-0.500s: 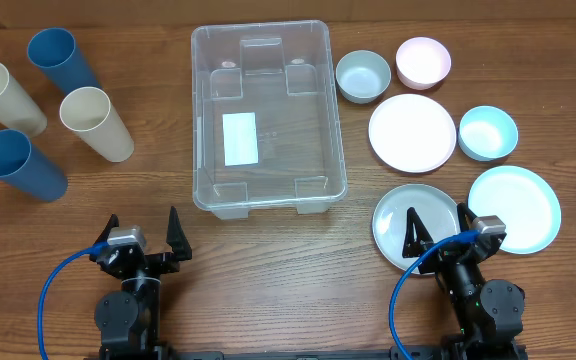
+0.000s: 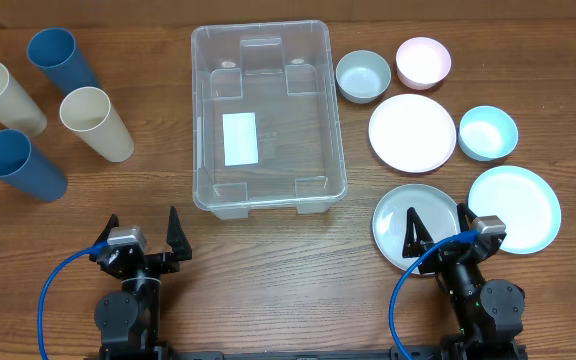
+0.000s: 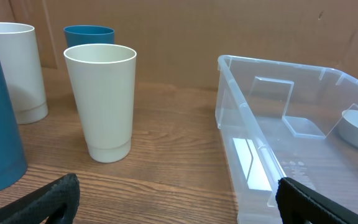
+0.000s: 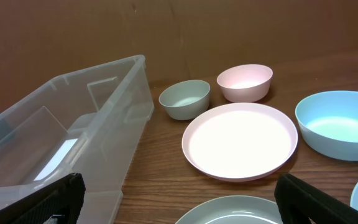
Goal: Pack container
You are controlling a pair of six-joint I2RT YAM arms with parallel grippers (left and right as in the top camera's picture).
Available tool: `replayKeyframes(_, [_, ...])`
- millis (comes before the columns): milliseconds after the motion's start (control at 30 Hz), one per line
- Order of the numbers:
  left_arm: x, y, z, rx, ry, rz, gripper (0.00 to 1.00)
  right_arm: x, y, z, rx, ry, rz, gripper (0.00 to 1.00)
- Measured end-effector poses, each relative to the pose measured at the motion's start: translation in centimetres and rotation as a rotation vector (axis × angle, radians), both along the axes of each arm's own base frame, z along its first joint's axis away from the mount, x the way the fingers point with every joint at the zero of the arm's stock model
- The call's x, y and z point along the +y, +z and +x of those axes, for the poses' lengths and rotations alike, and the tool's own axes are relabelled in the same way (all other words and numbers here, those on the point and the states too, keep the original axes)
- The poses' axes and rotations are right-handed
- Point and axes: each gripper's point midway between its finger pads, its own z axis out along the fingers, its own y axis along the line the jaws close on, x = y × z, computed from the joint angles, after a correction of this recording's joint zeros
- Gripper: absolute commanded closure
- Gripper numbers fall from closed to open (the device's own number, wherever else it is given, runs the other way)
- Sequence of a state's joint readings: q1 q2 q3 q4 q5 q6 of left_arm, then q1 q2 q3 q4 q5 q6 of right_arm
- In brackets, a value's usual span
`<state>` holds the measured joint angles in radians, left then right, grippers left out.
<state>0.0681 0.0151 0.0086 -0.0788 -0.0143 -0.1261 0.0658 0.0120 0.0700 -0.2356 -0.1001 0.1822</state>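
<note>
Nothing is shifting since the prior frame. The left hand [image 2: 143,218] and right hand [image 2: 436,213] are standing open and empty. The container [image 2: 288,140] is sitting empty at the middle of the tabletop [image 2: 268,260]. Recommended: the right hand should be pinching the rim of the grey plate [image 2: 390,228] just beneath it.

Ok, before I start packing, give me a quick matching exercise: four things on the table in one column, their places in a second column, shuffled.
Things:
1. container
2. pink bowl
3. grey plate
4. cream cup closest to the container

Places:
A. left of the container
B. at the right tool
C. middle of the table, nothing inside
D. far side, right of the grey bowl

Pairs: 1-C, 2-D, 3-B, 4-A
</note>
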Motion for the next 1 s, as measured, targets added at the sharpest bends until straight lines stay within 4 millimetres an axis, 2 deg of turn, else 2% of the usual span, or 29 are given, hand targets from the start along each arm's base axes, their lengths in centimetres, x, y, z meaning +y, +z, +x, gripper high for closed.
replayKeyframes(800, [0.0, 0.0, 0.0, 0.0, 0.0, 0.0, 0.0, -0.1, 0.2, 0.0, -0.006, -0.004, 0.002, 0.0])
replayKeyframes(933, [0.0, 0.0, 0.0, 0.0, 0.0, 0.0, 0.0, -0.1, -0.6, -0.6, 0.072, -0.004, 0.0, 0.0])
replayKeyframes(1000, [0.0, 0.0, 0.0, 0.0, 0.0, 0.0, 0.0, -0.2, 1.5, -1.3, 0.107, -0.005, -0.002, 0.0])
